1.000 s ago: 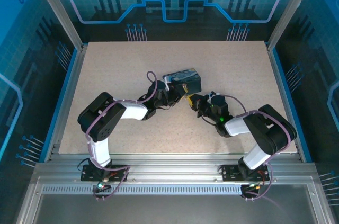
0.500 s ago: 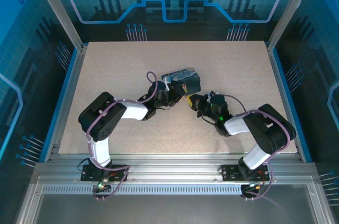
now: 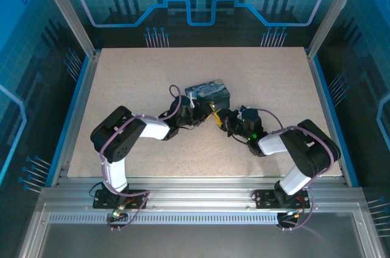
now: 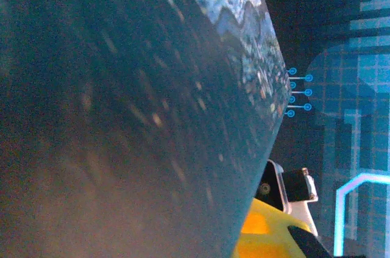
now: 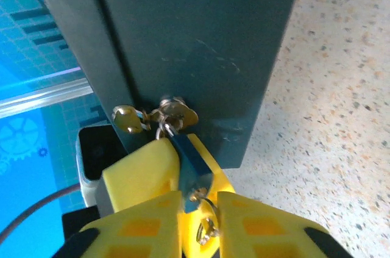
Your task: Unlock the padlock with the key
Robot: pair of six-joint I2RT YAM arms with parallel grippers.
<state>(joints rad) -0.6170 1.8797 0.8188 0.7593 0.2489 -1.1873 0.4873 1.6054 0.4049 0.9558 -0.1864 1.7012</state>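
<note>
Key (image 5: 189, 166) sticks out of padlock (image 5: 175, 113), mid front wall of box (image 5: 201, 38) on counter (image 5: 341, 87). R gripper (image 5: 186, 179) jaws flank Key closely; clamped or not, can't tell. L gripper (image 3: 194, 110) jaws closed at box side. Key prob. light, thin, slick: pinch flat faces, twist gently

Top cam: high behind the table's (image 3: 122, 75) near edge, tilted down and forward, far off, box (image 3: 209, 93) mid-frame. Left wrist cam: almost against the box's dark side wall, blurred, looking along it past the lid. Right wrist cam: close on the box's front wall, facing the padlock (image 5: 190, 163). All three share the box.
</note>
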